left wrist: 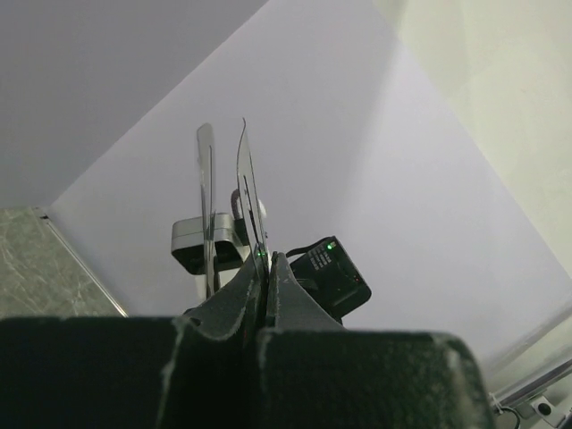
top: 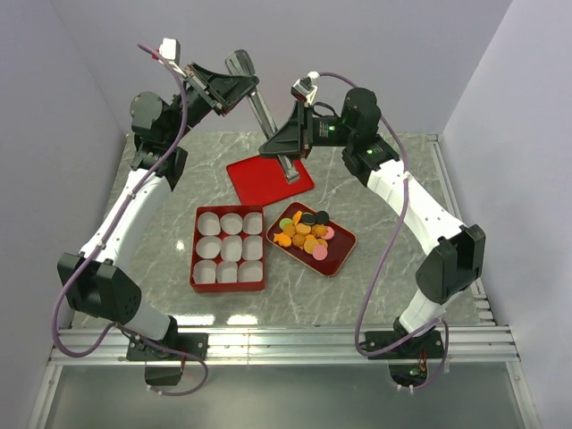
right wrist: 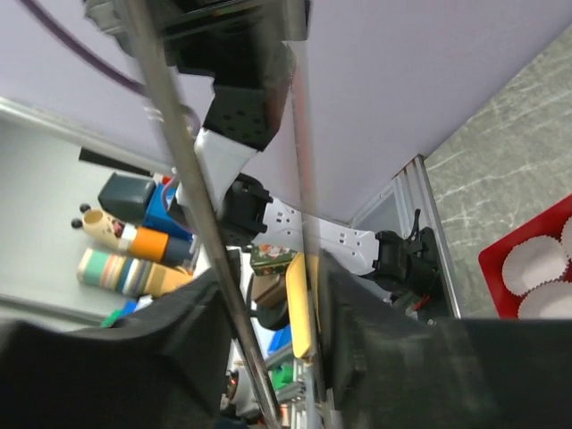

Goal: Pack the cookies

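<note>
The left pincer (top: 235, 88) is clamped on the tongs (top: 264, 113). The right pincer (top: 284, 154) straddles them half-closed, and I cannot tell whether it grips. The cookies (top: 308, 234) lie in the tray (top: 347, 240), at 3 o'clock of the cup box (top: 228, 287).

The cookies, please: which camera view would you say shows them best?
The top external view: the cookies lie unobstructed in the red tray. Neither wrist view shows them; the right wrist catches only white paper cups.

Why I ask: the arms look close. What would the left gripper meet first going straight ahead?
Probably the right gripper, straddling the tongs that the left gripper holds out; exact depth unclear.
</note>
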